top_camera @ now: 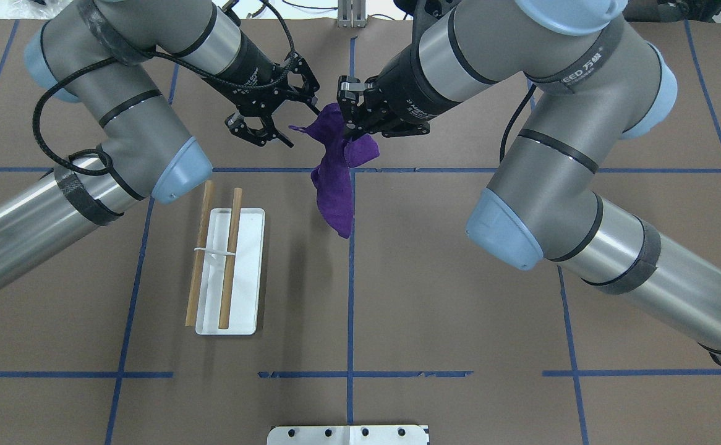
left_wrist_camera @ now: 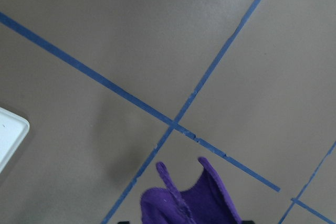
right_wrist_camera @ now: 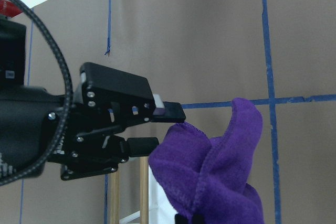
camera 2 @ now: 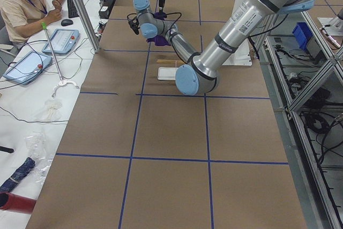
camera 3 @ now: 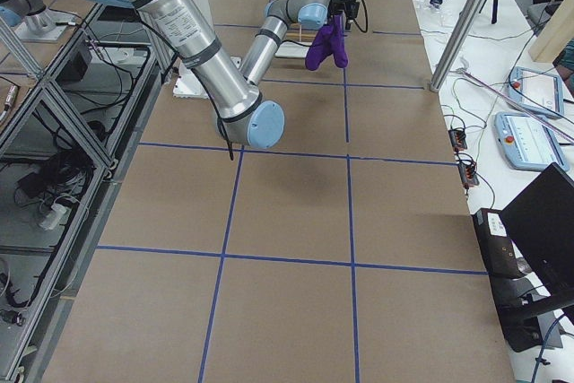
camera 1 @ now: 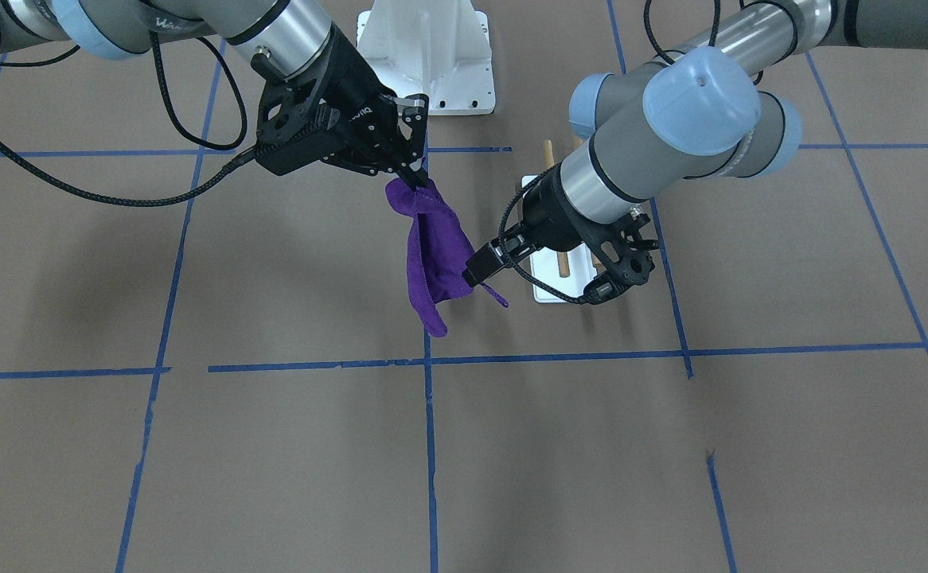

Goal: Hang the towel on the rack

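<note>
The deep purple towel (top_camera: 334,179) hangs in the air from my right gripper (top_camera: 351,128), which is shut on its top edge; it also shows in the front view (camera 1: 432,247). My left gripper (top_camera: 298,120) is open at the towel's side edge. In the right wrist view its fingers (right_wrist_camera: 170,112) stand above and below that edge (right_wrist_camera: 220,171). The left wrist view shows the towel (left_wrist_camera: 194,203) between the fingertips. The rack (top_camera: 229,272), a white tray base with two wooden rods, stands on the table below the left arm, apart from the towel.
Blue tape lines grid the brown table. A white mounting plate (top_camera: 348,434) sits at the robot's edge. In the front view the left arm hides most of the rack (camera 1: 547,290). A seated operator (camera 2: 27,4) is beside the table's far end.
</note>
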